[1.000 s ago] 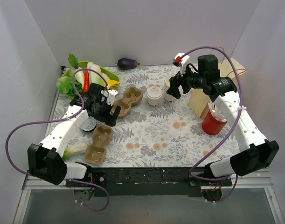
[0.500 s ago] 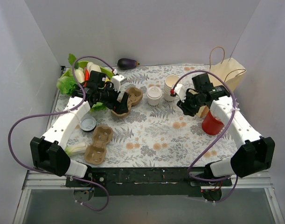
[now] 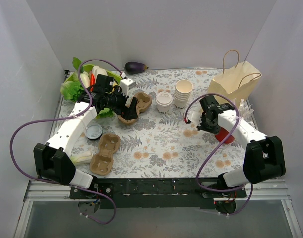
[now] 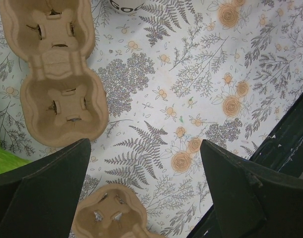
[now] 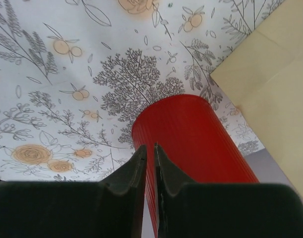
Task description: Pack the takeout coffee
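Where your coffee stands: cream-white lidded paper cup [image 3: 164,100], far centre.
Left gripper [image 4: 145,145]: spread wide, empty.
Right gripper [image 5: 150,148]: pinched together, empty.
Risk: your right swing could topple the nearby red ribbed cup [image 5: 191,134].

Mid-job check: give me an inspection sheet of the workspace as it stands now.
Surface: floral tablecloth, no spill seen.
Job's things: takeout coffee upright, lidded, ungripped.
Clutter: stack of lidless cups; paper bag; far cup carrier; near cup carrier; loose lid; vegetables; eggplant.
Grippers: left gripper open above far cup carrier; right gripper shut, empty, by red cup.
Cables: purple cables loop off both arms, no snag seen.
Surroundings: white walls.
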Robot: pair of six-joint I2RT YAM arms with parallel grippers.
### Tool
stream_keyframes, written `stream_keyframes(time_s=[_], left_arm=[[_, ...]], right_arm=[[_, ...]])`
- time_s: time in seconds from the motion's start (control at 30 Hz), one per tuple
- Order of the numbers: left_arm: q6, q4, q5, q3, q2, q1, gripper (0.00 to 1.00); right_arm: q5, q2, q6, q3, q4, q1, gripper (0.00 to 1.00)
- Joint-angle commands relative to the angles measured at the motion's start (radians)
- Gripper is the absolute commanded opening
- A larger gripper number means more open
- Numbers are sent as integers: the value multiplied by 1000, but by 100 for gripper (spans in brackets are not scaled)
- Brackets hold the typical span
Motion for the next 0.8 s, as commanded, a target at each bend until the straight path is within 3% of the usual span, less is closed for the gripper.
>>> stream_keyframes(time_s=[0.0, 0.53, 0.63, 0.77], left_arm=[[8, 20, 26, 22, -11, -1, 94], [-8, 40, 78, 53, 42, -2, 95], [-8, 46, 89, 54, 43, -2, 94], [-6, 48, 126, 67, 57, -2, 95]], right_arm=[[136, -24, -47, -38, 60, -28, 18], [188, -52, -46, -98, 71, -185, 18], [12, -65, -41, -19, -54, -186, 21], [-430, -75, -46, 164, -264, -183, 39]])
